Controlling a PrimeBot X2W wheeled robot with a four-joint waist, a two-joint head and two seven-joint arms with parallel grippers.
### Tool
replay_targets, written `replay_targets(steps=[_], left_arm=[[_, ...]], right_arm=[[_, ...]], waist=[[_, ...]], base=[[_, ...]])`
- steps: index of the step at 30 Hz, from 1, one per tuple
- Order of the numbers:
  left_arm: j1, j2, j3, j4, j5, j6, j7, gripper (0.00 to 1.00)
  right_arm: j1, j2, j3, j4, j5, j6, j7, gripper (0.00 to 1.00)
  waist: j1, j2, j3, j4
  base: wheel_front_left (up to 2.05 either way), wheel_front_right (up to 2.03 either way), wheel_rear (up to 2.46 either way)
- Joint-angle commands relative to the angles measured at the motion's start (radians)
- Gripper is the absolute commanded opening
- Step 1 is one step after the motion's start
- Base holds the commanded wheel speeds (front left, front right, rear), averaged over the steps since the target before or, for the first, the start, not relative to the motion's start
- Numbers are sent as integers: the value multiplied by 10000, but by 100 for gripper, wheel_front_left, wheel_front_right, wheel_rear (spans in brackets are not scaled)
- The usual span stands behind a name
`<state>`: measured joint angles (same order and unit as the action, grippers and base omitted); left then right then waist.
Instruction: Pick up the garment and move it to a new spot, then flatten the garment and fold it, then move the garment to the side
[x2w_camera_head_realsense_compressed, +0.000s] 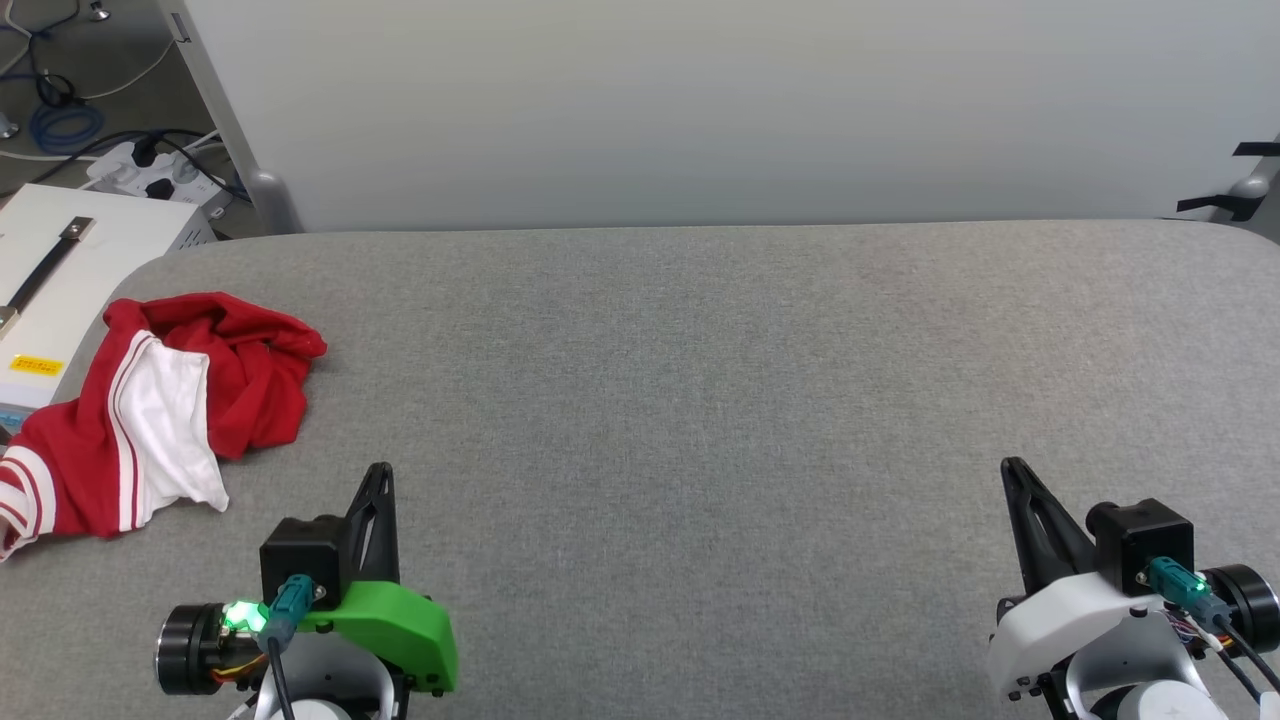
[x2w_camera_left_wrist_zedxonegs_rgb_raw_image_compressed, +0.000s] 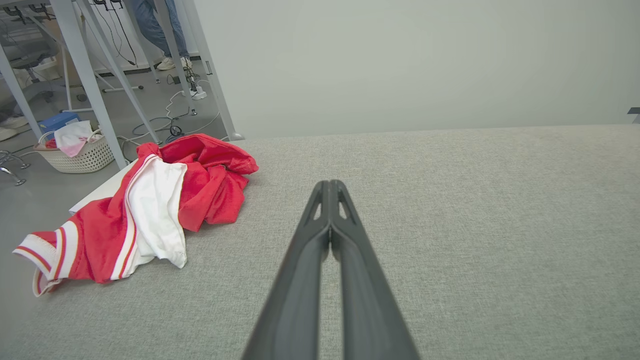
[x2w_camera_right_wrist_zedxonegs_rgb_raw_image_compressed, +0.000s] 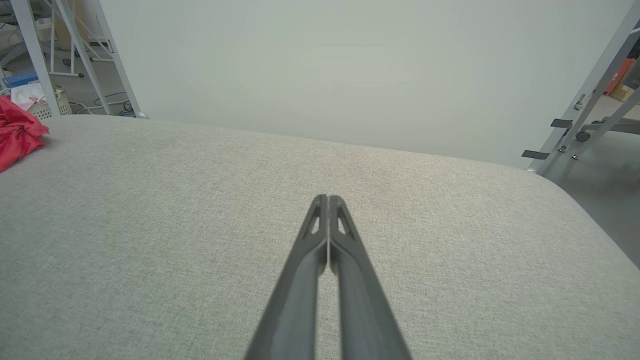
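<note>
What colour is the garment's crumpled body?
Red, with white sleeve fabric: the garment shows best in the left wrist view.

Green left wrist cover, white right wrist cover, long dark fingers

The counter lies open from its middle to the right and near edges. A crumpled garment heaps on the left edge, spilling over it. A white panel walls the far edge; a white box sits just off the far-left corner.
</note>
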<state>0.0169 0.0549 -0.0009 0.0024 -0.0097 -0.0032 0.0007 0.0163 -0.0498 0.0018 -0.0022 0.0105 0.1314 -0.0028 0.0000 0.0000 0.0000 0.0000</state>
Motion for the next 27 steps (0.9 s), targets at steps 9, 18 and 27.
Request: replay_targets(steps=[9, 18, 27], left_arm=[[-169, -47, 9, -24, 97, 32, -7, 0], [-169, -47, 9, -24, 97, 32, -7, 0], [-169, -47, 9, -24, 97, 32, -7, 0]], right_arm=[[-163, -4, -18, 22, -105, -7, 28, 0], [-163, -4, -18, 22, -105, -7, 28, 0], [-163, -4, -18, 22, -105, -7, 28, 0]], waist=[[0, 0, 0, 0], [0, 0, 0, 0], [0, 0, 0, 0]], base=[[0, 0, 0], [0, 0, 0], [0, 0, 0]])
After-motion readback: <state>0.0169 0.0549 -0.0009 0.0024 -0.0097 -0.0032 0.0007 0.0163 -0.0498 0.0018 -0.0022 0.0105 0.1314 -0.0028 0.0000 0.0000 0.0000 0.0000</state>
